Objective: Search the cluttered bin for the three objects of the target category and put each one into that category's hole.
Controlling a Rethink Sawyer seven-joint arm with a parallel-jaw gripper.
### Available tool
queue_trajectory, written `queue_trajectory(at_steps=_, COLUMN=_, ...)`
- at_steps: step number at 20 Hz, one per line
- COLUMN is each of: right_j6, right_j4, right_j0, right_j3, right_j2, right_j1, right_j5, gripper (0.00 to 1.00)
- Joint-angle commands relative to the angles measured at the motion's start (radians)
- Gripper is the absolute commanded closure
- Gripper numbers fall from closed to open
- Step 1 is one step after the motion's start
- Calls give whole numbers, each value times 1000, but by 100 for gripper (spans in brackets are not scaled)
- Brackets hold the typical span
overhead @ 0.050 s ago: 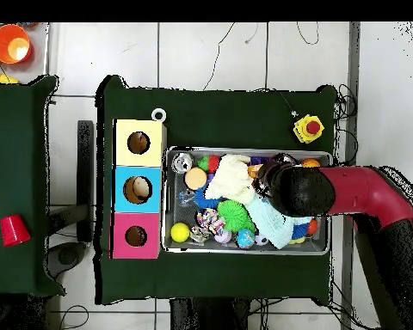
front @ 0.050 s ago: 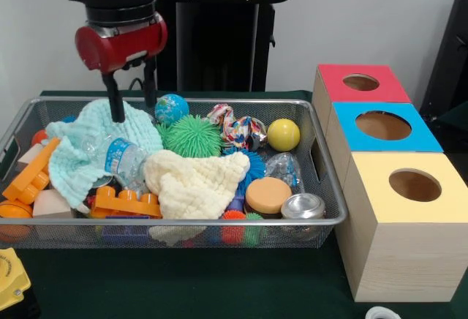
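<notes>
Gripper hangs over the bin's far-left part, fingers widely parted and empty; the left finger's tip is above the mint cloth, the right one hangs just beside the globe ball.

Target category not stated. Judgement: balls are the likeliest set. Globe ball at the far rim, yellow ball near the far-right corner, green spiky ball between them, all uncovered. Three boxes stand just outside the bin's right edge: red, blue, yellow, each with a round hole on top.

Risks:
- Closing here would catch only air, and lower down soft waffle-weave cloth, not a ball; lifting would drag it and the crumpled clear bottle lying on it.
- Hard, smooth, round globe ball may squirt sideways from a narrow pinch, or roll against the wire-mesh wall.
- Rubbery spines on the green ball would deform; grip uncertain.
- Cream cloth hides things at the near side; more candidates may be buried.

Other clutter: orange plastic bricks, flat orange disc, metal tin, patterned fabric knot.
</notes>
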State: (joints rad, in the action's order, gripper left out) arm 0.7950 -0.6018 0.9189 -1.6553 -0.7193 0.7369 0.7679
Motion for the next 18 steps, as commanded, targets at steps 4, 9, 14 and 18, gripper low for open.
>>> queue_trajectory(at_steps=4, right_j6=-445, right_j4=-129, right_j0=23, right_j3=236, right_j2=-40, right_j1=-145, right_j5=150, gripper=0)
queue_trajectory(at_steps=9, right_j6=-425, right_j4=-170, right_j0=7, right_j3=231, right_j2=19, right_j1=-194, right_j5=137, gripper=0)
queue_trajectory(at_steps=14, right_j6=-429, right_j4=-192, right_j0=22, right_j3=189, right_j2=33, right_j1=-226, right_j5=133, gripper=0)
queue_trajectory(at_steps=18, right_j6=-453, right_j4=-196, right_j0=38, right_j3=146, right_j2=39, right_j1=-209, right_j5=173, gripper=0)
